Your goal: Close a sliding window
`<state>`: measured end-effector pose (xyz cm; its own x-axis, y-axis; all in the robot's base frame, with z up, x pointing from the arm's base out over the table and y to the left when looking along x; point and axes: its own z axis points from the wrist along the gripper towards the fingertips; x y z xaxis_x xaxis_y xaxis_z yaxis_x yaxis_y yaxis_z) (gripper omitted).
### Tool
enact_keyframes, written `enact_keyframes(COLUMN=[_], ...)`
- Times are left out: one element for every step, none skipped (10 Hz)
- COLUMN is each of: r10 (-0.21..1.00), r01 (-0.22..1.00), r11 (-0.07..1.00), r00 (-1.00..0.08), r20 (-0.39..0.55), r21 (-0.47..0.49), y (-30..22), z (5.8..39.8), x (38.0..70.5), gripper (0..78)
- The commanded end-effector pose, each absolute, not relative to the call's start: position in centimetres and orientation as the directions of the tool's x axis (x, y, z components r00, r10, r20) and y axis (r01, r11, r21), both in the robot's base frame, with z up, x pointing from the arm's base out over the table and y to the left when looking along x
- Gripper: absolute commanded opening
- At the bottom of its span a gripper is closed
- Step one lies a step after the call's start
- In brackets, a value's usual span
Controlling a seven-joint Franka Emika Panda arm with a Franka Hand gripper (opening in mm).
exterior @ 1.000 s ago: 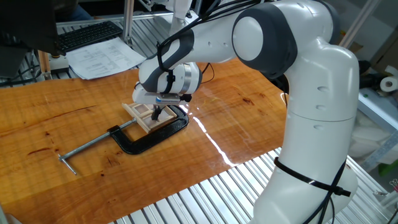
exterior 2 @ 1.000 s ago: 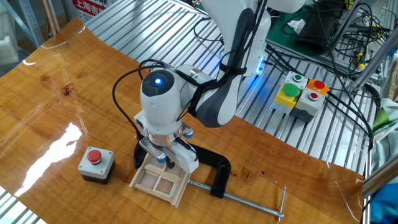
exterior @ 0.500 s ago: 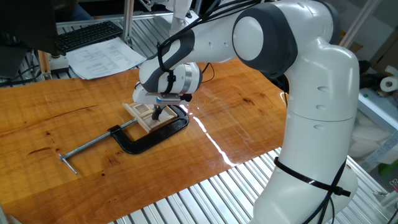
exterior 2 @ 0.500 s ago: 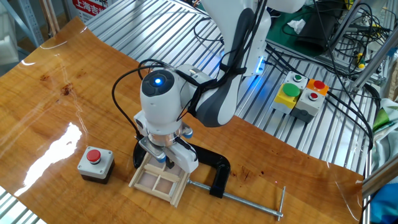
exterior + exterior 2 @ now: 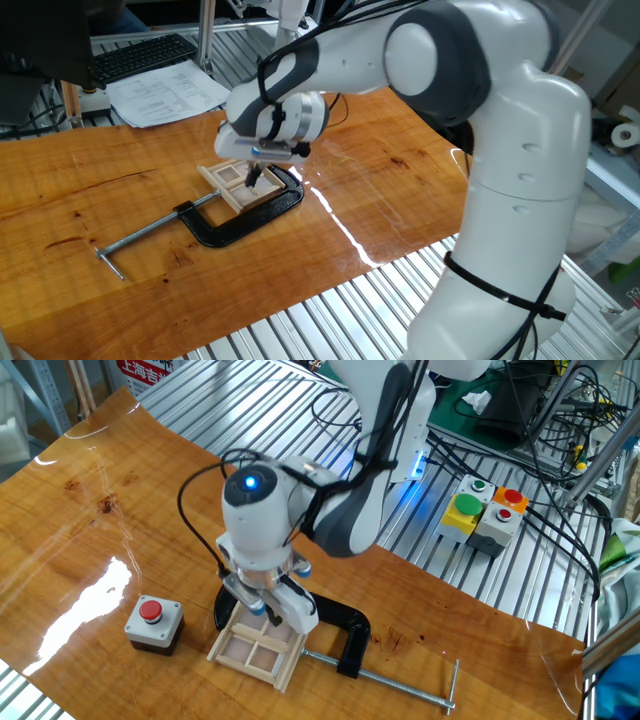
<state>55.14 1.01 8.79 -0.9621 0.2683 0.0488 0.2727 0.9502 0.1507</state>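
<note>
The sliding window point(image 5: 230, 184) is a small pale wooden frame with panes, lying flat on the wooden table inside the mouth of the C-clamp. It also shows in the other fixed view point(image 5: 256, 651). My gripper point(image 5: 252, 179) points straight down over the window's far right part, with its dark fingertips close together and at or just above the frame. In the other fixed view the gripper point(image 5: 264, 613) hangs over the window's far edge. The fingers look shut and hold nothing.
A black C-clamp point(image 5: 236, 226) with a long screw rod lies around the window; it also shows in the other view point(image 5: 350, 640). A small block with a red button point(image 5: 153, 623) stands left of the window. Papers point(image 5: 165, 92) and a keyboard lie at the table's far edge.
The wrist has risen a little and shifted slightly; the fingertips stay over the window. The window and clamp have not visibly moved.
</note>
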Motion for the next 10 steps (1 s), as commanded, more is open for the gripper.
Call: enact_keyframes(r10=[0.272,0.259,0.201,0.163,0.136,0.099,0.077,0.034,0.018,0.011], r01=[0.275,0.263,0.204,0.166,0.140,0.102,0.079,0.035,0.019,0.012], r11=[0.957,0.961,0.975,0.983,0.988,0.993,0.996,0.998,0.999,0.999], r00=[-0.961,-0.965,-0.978,-0.985,-0.989,-0.994,-0.996,-0.999,-0.999,-1.000], r20=[0.043,0.045,0.049,0.050,0.048,0.043,0.040,0.034,0.026,0.020], r21=[0.096,0.091,0.082,0.073,0.070,0.055,0.044,0.042,0.044,0.044], y=[0.3,0.0,-0.5,-0.9,-1.1,-1.2,-1.3,-1.5,-1.6,-1.7], z=[13.6,14.4,15.9,16.8,17.2,17.6,17.8,18.1,18.3,18.5], x=[54.7,54.6,54.5,54.6,54.6,54.7,54.8,55.0,55.1,55.2], gripper=[0.0,0.0,0.0,0.0,0.0,0.0,0.0,0.0,0.0,0.0])
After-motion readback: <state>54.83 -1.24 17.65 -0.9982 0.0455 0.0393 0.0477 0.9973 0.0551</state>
